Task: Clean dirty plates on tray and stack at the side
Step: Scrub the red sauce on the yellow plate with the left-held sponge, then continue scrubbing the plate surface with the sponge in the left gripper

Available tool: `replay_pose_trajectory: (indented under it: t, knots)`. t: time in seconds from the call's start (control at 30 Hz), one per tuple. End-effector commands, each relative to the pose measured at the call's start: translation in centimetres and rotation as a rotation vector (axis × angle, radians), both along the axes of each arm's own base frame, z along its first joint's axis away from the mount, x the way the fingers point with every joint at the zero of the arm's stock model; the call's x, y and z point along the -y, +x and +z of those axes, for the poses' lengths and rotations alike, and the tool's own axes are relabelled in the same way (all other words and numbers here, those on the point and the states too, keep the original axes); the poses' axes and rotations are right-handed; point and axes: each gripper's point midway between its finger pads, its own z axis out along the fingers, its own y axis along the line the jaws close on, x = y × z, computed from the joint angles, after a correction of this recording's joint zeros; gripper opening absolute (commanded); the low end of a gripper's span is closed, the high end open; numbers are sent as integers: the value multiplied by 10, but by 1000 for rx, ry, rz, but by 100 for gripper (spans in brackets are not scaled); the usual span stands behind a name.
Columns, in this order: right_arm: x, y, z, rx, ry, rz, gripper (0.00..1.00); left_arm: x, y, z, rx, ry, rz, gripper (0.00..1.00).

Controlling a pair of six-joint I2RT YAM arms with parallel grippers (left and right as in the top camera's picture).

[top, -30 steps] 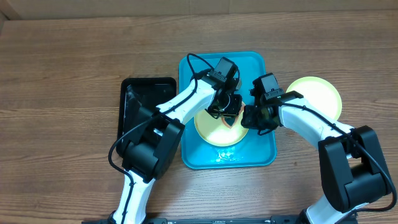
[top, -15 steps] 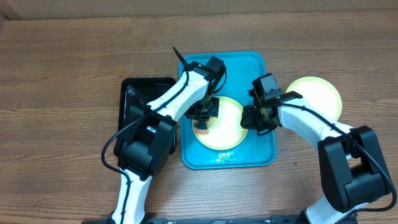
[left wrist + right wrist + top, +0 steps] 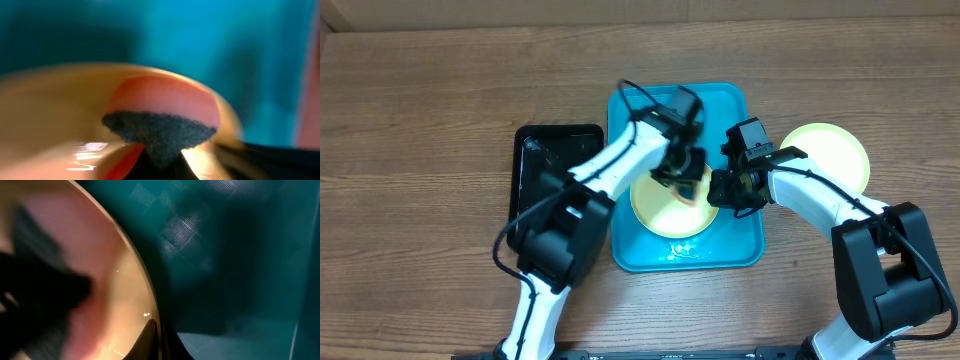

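A pale yellow-green plate [image 3: 662,212] lies on the turquoise tray [image 3: 725,102]. The red on it is part of a sponge, also seen in the right wrist view [image 3: 65,235]. My left gripper [image 3: 686,178] is shut on this sponge [image 3: 160,131] and presses it onto the plate. My right gripper [image 3: 720,190] is shut on the plate's right rim [image 3: 152,325]. A second pale yellow-green plate [image 3: 835,155] lies on the table to the right of the tray and looks clean. The light blue plate is not in view.
A smaller black tray [image 3: 555,165] lies just left of the turquoise tray, under the left arm. Wooden table surrounds both trays. The tray floor [image 3: 225,255] shows to the right of the held rim.
My left gripper swept the sponge to the plate's left side, then back to the right side near the right gripper. The right gripper has stayed on the rim.
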Motion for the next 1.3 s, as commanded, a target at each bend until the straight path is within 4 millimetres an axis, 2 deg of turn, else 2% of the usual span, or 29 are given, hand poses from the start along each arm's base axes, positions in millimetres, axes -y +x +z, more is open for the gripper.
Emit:
replay_pose_trajectory:
  t: [0.0, 0.07, 0.13, 0.33, 0.47, 0.57, 0.67, 0.8, 0.93, 1.07, 1.27]
  knots:
    - [12, -13, -16, -39, -64, 5, 4, 26, -37, -8, -102, -70, -96, 4]
    - [12, -14, -16, -41, -65, 5, 4, 19, -40, -11, -123, -33, -77, 4]
    - [12, -14, -16, -41, -65, 5, 4, 4, -40, -17, -140, 39, -29, 4]
    - [12, -14, -16, -41, -65, 5, 4, -68, -38, -27, -181, 308, 73, 4]
    - [12, -14, -16, -41, -65, 5, 4, -113, -32, -29, -135, 513, 95, 4]
    - [11, -13, -16, -38, -64, 5, 4, -135, -23, -24, -74, 620, 101, 4]
    - [11, -13, -16, -38, -64, 5, 4, -146, -9, -12, 1, 669, 137, 4]
    - [11, -13, -16, -38, -64, 5, 4, -136, 14, 10, 99, 613, 180, 4]
    - [12, -13, -16, -39, -65, 5, 4, -108, 33, 25, 161, 466, 198, 4]
    - [12, -13, -16, -39, -65, 5, 4, -76, 31, 19, 116, 310, 177, 4]
    - [12, -13, -16, -40, -65, 5, 4, -40, 13, -11, 9, 185, 115, 4]
